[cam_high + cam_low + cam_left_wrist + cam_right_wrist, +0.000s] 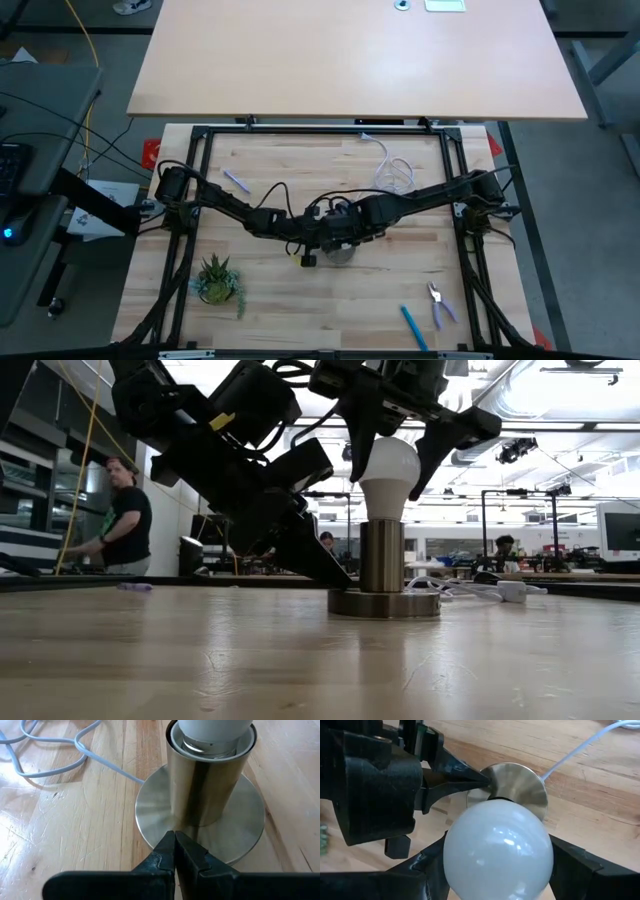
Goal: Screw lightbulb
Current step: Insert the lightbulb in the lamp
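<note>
- Across the lower half of the high view: light wooden counter (300, 300), with both dark arms meeting at centre frame.
- Centre of the low view: grey metal socket (383, 572) upright on its round base, white cord (392, 165) trailing toward the upper right of the high view.
- Left of that base: left tool (175, 851), fingers pressed together, tips down on the base's rim.
- Above the socket: right tool (497, 857), fingers spread to either side of the lightbulb (389, 472); contact not discernible.
- Lightbulb upright, screw base sunk in the socket's mouth.
- Lower left of the high view: small green plant (217, 280); lower right: pliers (438, 303), blue pen (413, 327).
</note>
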`<state>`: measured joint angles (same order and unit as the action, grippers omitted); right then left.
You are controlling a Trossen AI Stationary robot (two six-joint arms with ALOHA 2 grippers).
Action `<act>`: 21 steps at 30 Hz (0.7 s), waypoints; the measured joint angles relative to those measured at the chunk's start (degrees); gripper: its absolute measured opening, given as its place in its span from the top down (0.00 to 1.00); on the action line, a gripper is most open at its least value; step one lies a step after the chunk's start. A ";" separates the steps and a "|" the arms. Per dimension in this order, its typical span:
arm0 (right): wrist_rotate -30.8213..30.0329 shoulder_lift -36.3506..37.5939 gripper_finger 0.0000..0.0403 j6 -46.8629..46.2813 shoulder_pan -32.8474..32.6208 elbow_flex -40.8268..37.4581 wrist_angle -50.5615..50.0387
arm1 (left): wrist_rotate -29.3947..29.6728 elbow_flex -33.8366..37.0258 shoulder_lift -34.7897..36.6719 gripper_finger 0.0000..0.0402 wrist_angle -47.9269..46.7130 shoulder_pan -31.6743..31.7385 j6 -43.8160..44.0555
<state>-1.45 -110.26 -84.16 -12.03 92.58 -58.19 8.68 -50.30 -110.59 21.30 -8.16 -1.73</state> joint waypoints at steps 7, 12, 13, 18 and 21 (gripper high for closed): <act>-0.09 0.00 0.37 -0.01 -0.20 0.00 0.06 | -0.02 0.00 0.00 1.00 0.00 0.00 0.02; -0.30 0.00 0.37 0.30 -0.20 0.00 0.08 | -0.02 0.00 0.00 1.00 -0.01 0.00 0.02; -0.59 0.00 0.36 0.05 -0.20 0.00 0.18 | -0.04 0.00 0.00 1.00 0.00 0.00 0.02; 0.41 -0.53 0.22 -0.92 -0.42 -0.23 1.03 | 0.23 -0.06 -0.02 1.00 0.02 0.00 0.03; 0.31 -0.40 0.13 -1.36 -0.36 -0.21 0.87 | 0.23 -0.07 -0.04 1.00 0.01 0.00 0.03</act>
<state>-1.14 -110.66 -85.52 -12.40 92.37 -57.32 8.91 -50.37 -110.63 21.31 -8.16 -1.70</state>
